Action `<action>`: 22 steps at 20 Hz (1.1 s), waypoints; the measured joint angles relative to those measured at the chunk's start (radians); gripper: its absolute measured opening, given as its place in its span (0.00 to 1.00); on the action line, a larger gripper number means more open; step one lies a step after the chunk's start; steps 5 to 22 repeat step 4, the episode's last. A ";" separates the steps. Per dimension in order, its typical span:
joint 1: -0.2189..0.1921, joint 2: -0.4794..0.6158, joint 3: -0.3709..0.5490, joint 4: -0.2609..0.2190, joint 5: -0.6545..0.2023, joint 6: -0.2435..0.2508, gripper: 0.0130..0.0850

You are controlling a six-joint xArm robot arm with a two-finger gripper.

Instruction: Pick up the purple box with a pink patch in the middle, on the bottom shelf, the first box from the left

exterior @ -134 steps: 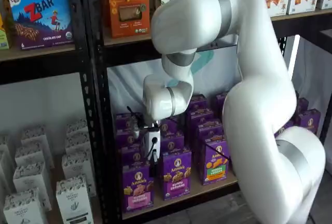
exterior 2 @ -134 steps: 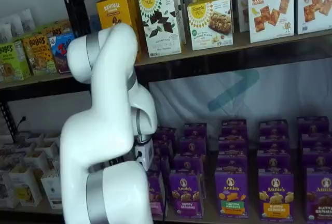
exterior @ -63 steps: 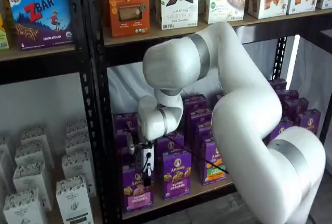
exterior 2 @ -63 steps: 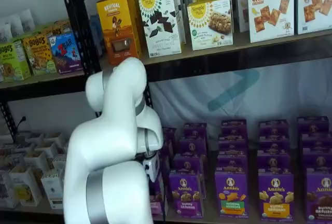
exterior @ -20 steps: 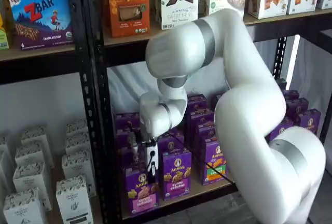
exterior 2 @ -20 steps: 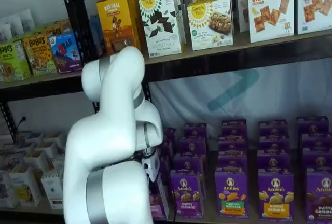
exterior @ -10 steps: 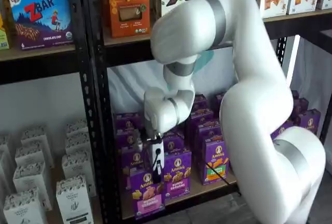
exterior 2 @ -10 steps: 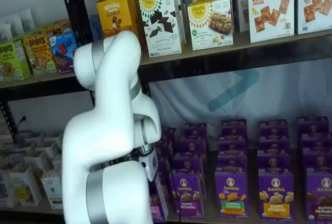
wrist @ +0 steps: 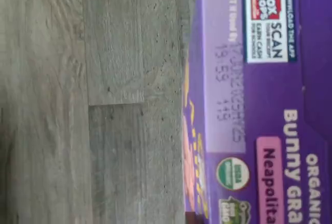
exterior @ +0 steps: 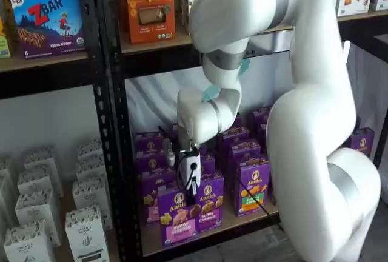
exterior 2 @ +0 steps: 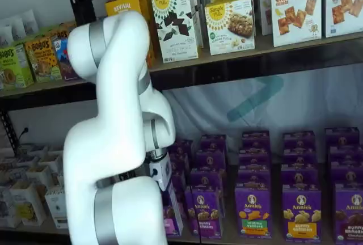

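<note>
- The purple box [exterior: 178, 218] hangs under the gripper [exterior: 190, 190] at the front edge of the bottom shelf [exterior: 206, 230]; its pink band shows low on its front, and it leans out ahead of the neighbouring purple cartons [exterior: 209, 203].
- In the wrist view the box's top panel [wrist: 259, 105] fills one side, printed with a date stamp and a pink "Neapolitan" patch; grey plank floor [wrist: 93, 99] lies beyond it, which suggests the box is out past the shelf board.
- The black fingers are clamped down on the box's top edge in a shelf view; no gap shows between them and the carton, so the gripper reads as closed on the box.
- In the other fixed view the arm [exterior 2: 116, 160] hides most of the gripper, and only a corner of the box [exterior 2: 172, 218] shows.
- Judged progress: the grasp is made and the box is lifted or nearly clear of its row.
- Left to do, as I judge it: draw the box fully away from the rack without brushing the cartons beside it.
</note>
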 joint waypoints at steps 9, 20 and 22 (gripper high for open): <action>-0.003 -0.075 0.046 0.040 0.037 -0.040 0.28; -0.003 -0.075 0.046 0.040 0.037 -0.040 0.28; -0.003 -0.075 0.046 0.040 0.037 -0.040 0.28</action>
